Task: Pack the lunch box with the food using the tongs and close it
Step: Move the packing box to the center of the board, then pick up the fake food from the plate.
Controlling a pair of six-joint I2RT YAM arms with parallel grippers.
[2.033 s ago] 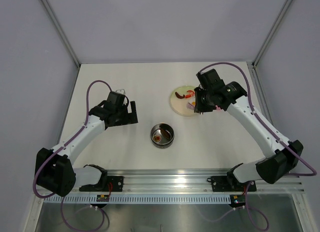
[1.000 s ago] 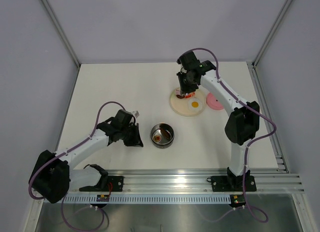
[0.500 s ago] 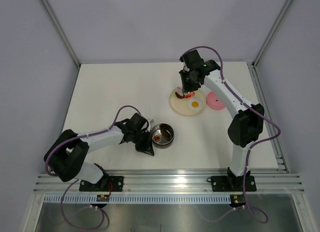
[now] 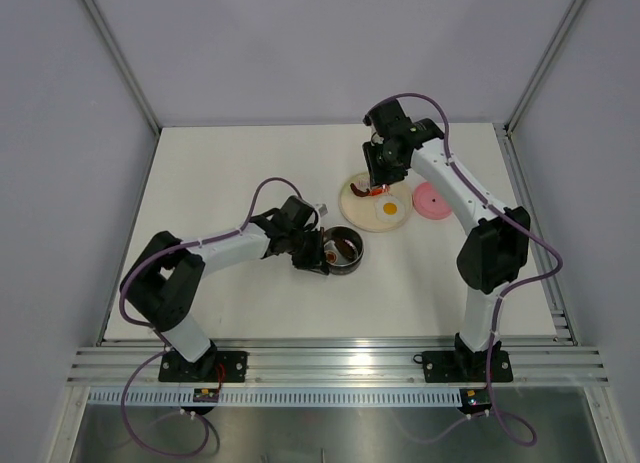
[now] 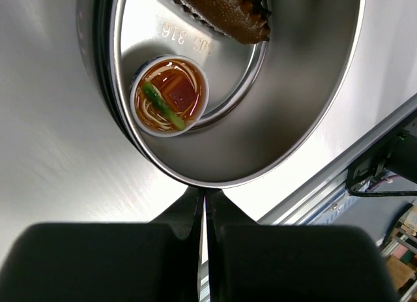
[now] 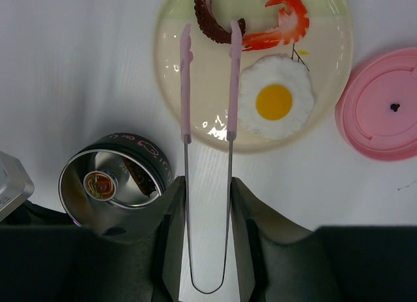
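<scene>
My right fingers (image 6: 168, 237) clasp the tongs (image 6: 186, 119), whose tips flank the dark red octopus tentacle (image 6: 207, 23) on the plate (image 6: 208, 100). My left fingers (image 5: 172, 214) are pressed together at the lunch box (image 5: 306, 87) rim.

the left arm (image 4: 225, 248) lies low, stretched from its near-left base rightward toward the middle. the left gripper (image 5: 202, 196) points right, with both fingers pressed flat together. the right arm (image 4: 455, 188) rises from the near right and reaches far and left, its wrist bent downward. the right gripper (image 6: 203, 191) stands part-spread, its fingers (image 6: 171, 211) clamping the tongs (image 6: 186, 106) between them.
</scene>
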